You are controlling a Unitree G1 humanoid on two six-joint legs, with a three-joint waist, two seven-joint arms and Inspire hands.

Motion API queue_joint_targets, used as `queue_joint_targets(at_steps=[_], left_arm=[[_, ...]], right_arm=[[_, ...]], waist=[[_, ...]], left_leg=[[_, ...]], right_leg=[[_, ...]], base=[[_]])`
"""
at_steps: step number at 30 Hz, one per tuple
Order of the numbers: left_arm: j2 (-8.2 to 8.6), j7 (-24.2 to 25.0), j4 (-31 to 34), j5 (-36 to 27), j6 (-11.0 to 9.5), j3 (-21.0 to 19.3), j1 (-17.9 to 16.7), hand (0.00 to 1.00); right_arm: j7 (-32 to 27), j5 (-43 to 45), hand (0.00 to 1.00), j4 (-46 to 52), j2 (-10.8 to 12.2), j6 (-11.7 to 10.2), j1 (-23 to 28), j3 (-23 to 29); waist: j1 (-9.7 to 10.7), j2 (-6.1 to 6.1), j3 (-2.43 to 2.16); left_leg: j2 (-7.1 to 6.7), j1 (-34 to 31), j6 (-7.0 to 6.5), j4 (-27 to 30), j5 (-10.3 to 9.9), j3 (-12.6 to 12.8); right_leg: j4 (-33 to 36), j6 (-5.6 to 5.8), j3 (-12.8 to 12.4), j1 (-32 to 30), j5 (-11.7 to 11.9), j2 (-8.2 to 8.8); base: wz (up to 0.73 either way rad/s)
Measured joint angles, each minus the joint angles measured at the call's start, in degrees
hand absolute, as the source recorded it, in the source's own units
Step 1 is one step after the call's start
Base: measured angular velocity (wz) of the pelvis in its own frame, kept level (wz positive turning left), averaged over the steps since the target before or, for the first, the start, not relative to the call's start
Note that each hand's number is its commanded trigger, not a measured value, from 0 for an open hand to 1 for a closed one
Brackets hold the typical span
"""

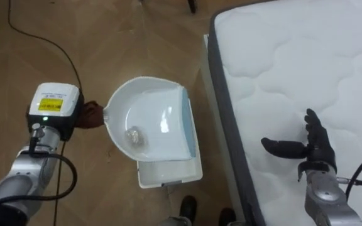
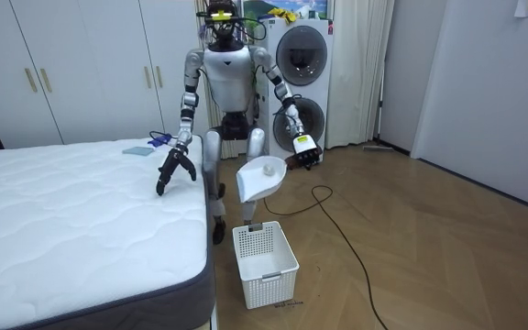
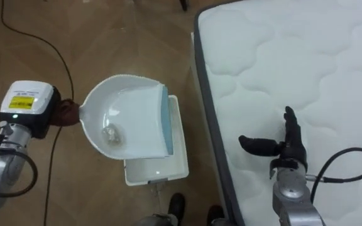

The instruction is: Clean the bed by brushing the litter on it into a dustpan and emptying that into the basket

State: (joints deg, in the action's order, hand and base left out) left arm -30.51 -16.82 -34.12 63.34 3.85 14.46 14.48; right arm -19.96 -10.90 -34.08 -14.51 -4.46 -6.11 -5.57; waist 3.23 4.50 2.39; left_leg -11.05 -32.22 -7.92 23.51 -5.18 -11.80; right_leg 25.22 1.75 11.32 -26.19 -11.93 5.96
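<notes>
The robot stands on the wood floor beside the bed (image 1: 307,63), at its grey-edged side. Its left hand (image 1: 92,115) is clamped on the handle of a white dustpan (image 1: 162,100) and holds it in the air out to the side, away from the mattress. The fingers are partly hidden behind the wrist box, but they show dark around the handle.

The dustpan hangs over a white basket (image 1: 168,174) that stands on the floor just beside the bed. The dustpan's pale blue lip (image 1: 187,122) lies above the basket's opening. In the room view the dustpan is tilted, lip end lower. A small crumpled wad (image 1: 134,135) lies inside the dustpan, towards the handle end and well back from the lip.

The right hand (image 1: 307,145) is over the mattress near its edge, fingers straight and spread, thumb out to the side, holding nothing. Whether it touches the quilted top I cannot tell.

In the room view a flat pale blue thing (image 2: 137,151) lies on the far end of the bed, behind the right hand.
</notes>
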Motion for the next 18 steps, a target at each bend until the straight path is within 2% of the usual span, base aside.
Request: queue_joint_targets(at_steps=[6,9,12,18], left_arm=[[-1.30,0.2,0.0,0.4,0.4,0.0,-0.5,1.00],[-2.55,1.2,-0.2,0.4,0.8,0.0,-0.7,1.00],[-3.07,1.3,-0.3,0.3,1.2,0.0,-1.3,1.00],[-4.40,1.8,-0.4,1.7,1.3,-0.1,-1.7,1.00]], right_arm=[[-0.4,0.5,0.00,1.3,-0.1,-1.0,0.0,0.0],[-0.3,0.4,0.00,1.3,-0.3,-1.0,0.0,0.0],[-0.6,0.4,0.00,1.3,-0.4,-1.0,0.1,0.1],[-1.3,0.7,0.00,1.5,-0.5,-1.3,0.6,0.0]], waist=[[-0.1,0.36,-0.02],[-0.1,0.57,-0.08],[-0.2,1.03,-0.07],[-0.3,1.87,0.00]], left_leg=[[-0.03,-0.1,0.01,-0.1,0.0,0.1],[-0.43,-0.1,-0.02,-0.1,0.1,0.2],[-0.71,-0.1,-0.04,0.0,0.1,0.3],[-0.80,-0.1,0.06,0.0,0.2,0.3]], right_leg=[[0.2,0.04,0.2,-0.3,-0.2,0.05],[0.9,0.06,-0.3,-0.7,-0.9,0.12],[1.6,0.12,-0.1,-0.9,-1.3,0.93],[1.9,0.12,0.0,-0.9,-1.4,0.93]], base=[[0.00],[0.00],[0.00],[0.00]])
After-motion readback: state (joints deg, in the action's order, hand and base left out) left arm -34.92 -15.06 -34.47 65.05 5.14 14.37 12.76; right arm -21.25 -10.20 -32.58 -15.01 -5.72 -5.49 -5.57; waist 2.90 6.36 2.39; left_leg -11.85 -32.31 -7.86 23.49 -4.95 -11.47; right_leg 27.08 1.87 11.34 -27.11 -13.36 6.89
